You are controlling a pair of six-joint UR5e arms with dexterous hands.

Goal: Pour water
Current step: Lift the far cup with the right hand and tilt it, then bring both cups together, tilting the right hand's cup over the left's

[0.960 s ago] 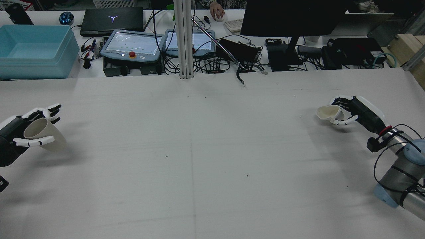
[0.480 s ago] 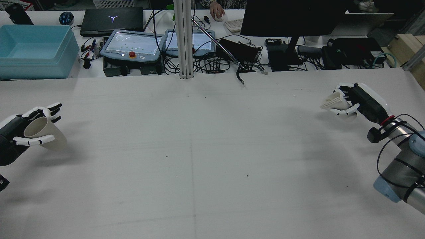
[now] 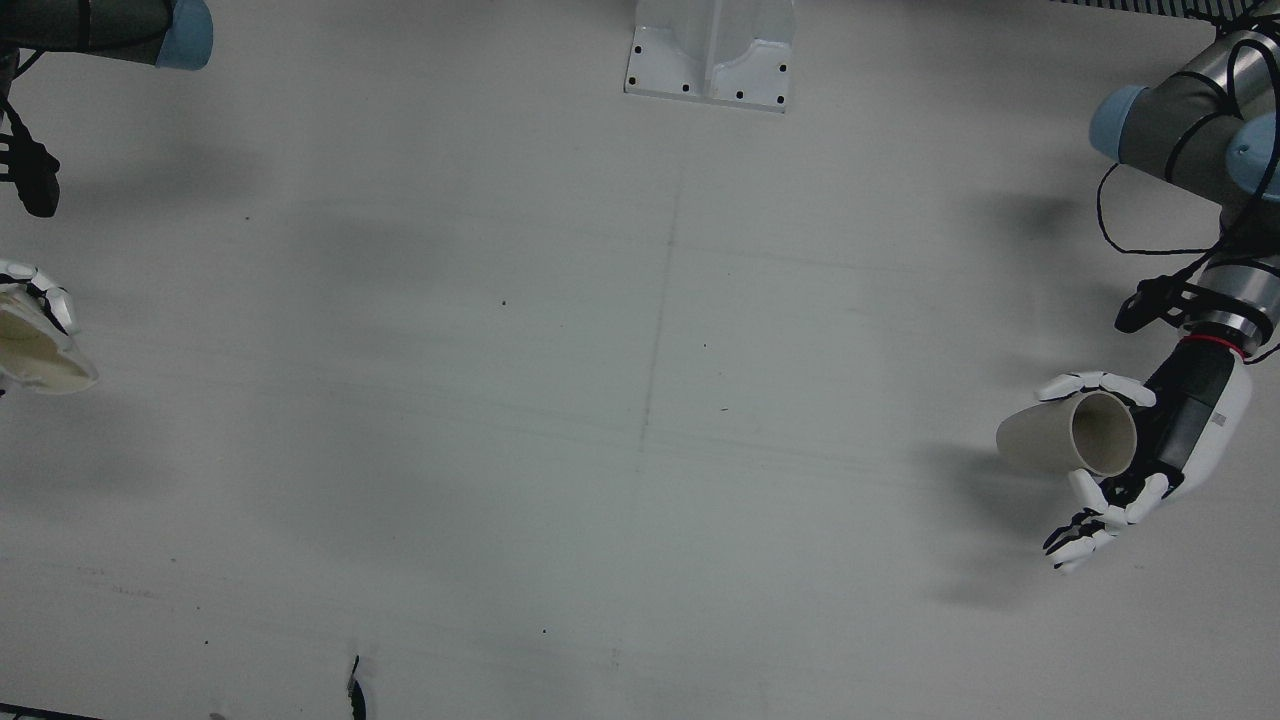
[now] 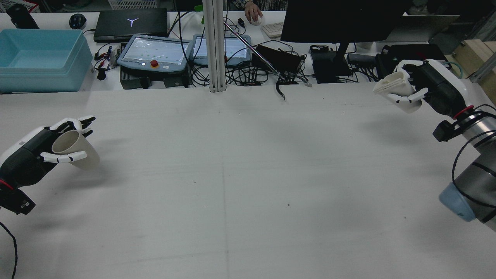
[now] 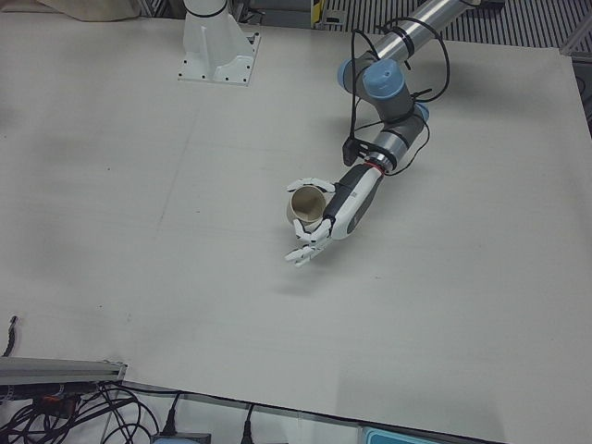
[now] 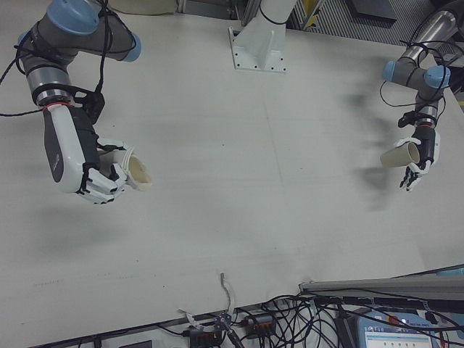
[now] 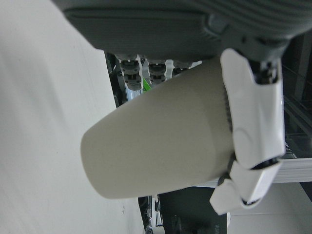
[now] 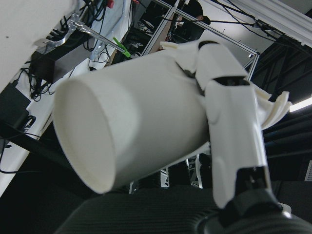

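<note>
Item one, nearer: beige paper cup (image 4: 76,150), carried clear of the table (image 4: 248,186) at its left side. Our left hand (image 4: 37,153) has its fingers curled around the cup wall, mouth tilted toward the wrist; we judge it the receiver.

Item two, farther: white cup (image 4: 392,85), visibly crushed, raised high at the table's far right edge. Our right hand (image 4: 422,89) has its fingers pressed into its sides, forearm angled upward; cups well apart.
</note>
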